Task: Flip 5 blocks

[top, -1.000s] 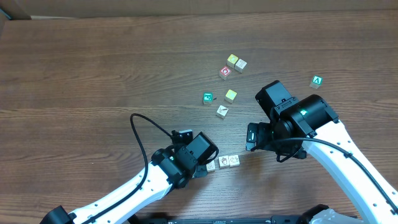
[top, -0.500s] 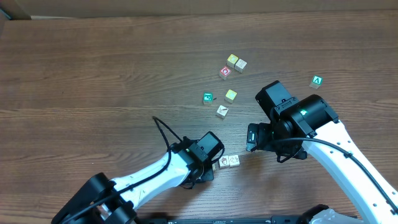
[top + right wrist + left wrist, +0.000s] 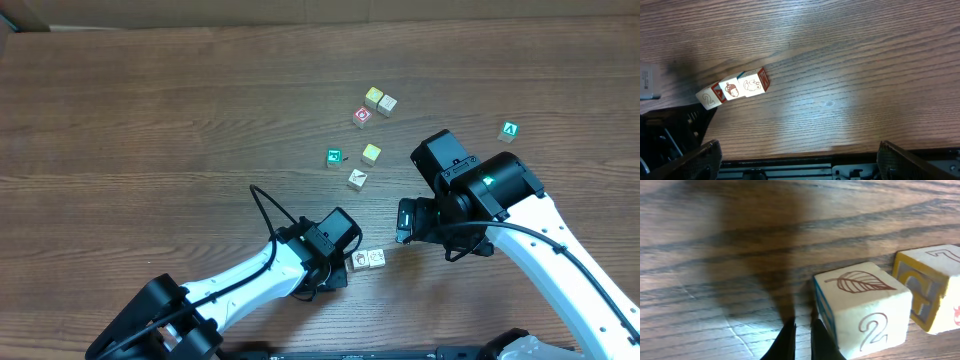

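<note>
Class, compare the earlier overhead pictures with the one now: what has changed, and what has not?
The left hand moved right, up to the row of three blocks, and shut empty beside the leaf block. The right hand, open, and the scattered blocks stayed put.

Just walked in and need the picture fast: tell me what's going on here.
The left arm's pincer is shut and empty, tips down at the brown wooden table right beside the white wooden cube with a leaf picture on one side, at one end of a row of three cubes. The right pincer hangs open nearby, holding nothing. More small cubes lie farther out, untouched.
</note>
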`<state>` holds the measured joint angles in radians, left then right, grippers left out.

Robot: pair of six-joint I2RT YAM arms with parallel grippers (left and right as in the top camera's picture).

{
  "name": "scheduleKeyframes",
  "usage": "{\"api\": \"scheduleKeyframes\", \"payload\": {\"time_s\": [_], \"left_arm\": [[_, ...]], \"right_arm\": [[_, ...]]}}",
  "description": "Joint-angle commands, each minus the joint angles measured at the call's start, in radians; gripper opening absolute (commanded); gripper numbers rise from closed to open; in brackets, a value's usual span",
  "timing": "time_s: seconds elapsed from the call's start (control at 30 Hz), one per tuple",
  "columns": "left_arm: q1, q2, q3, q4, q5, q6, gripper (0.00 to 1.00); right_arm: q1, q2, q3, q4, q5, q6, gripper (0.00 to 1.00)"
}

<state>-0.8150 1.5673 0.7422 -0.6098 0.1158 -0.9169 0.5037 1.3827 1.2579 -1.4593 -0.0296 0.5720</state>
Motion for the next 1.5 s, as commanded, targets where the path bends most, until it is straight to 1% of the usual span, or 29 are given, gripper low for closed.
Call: {"api": "scheduleKeyframes", "payload": {"time_s": [0.0, 0.17, 0.33, 0.53, 0.87, 1.47], "left_arm": [[0.045, 0.034, -0.012, -0.035, -0.057, 0.031, 0.05], [0.090, 0.034, -0.012, -0.032, -0.056, 0.053, 0.06], [0.092, 0.034, -0.012, 0.016, -0.053, 0.084, 0.08], [0.085, 0.034, -0.012, 0.052, -0.004, 0.084, 0.05], [0.080, 0.034, -0.012, 0.065, 0.053, 0.082, 0.04], [0.079, 0.034, -0.012, 0.039, 0.149, -0.027, 0.04]], "right_arm": [[-0.004, -0.021, 0.024, 0.002, -0.003, -0.005, 1.00], [-0.004, -0.021, 0.024, 0.002, -0.002, -0.005, 1.00], [-0.004, -0.021, 0.024, 0.003, -0.003, -0.005, 1.00], [-0.004, -0.021, 0.024, 0.003, -0.002, -0.004, 1.00], [-0.004, -0.021, 0.024, 0.007, -0.003, -0.004, 1.00], [-0.004, -0.021, 0.024, 0.002, -0.003, -0.004, 1.00]]}}
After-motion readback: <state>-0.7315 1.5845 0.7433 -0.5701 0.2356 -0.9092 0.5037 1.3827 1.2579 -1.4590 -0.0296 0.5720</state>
